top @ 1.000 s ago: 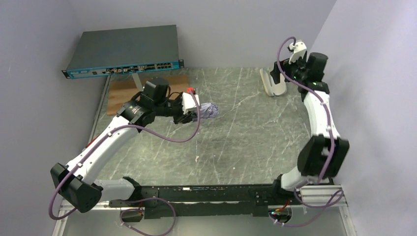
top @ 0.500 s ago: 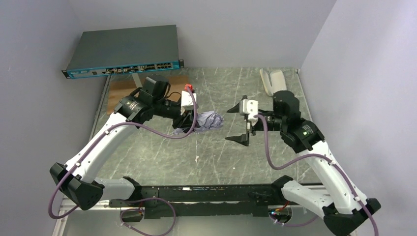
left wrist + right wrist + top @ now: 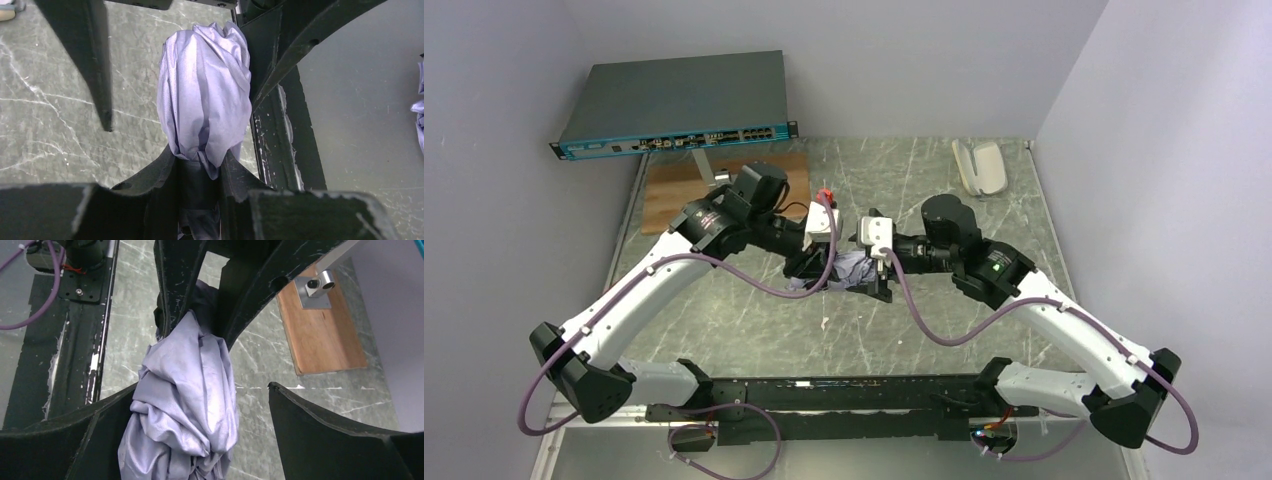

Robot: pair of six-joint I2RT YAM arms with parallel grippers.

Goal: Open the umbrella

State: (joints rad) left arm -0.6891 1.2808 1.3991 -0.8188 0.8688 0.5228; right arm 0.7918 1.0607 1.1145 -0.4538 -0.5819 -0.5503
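The umbrella (image 3: 852,268) is a bundled, silvery-lilac oblong held well above the middle of the table. My left gripper (image 3: 809,265) is shut on its left end; in the left wrist view the crumpled canopy (image 3: 205,100) sticks out past the jaws (image 3: 200,160). My right gripper (image 3: 879,270) comes from the right and stands open round the other end. In the right wrist view the bundle (image 3: 185,410) lies against the left finger (image 3: 100,415), with a gap to the right finger (image 3: 310,415). Shaft and handle are hidden.
A grey network switch (image 3: 674,100) sits at the back left, with a wooden board (image 3: 674,190) in front of it carrying a small metal bracket (image 3: 320,287). A white curved object (image 3: 980,165) lies at the back right. A black rail (image 3: 844,395) runs along the near edge.
The right arm has swung from the back right corner to the table's middle, and its open jaws now straddle the umbrella. The left arm has shifted slightly toward the near edge with the umbrella.
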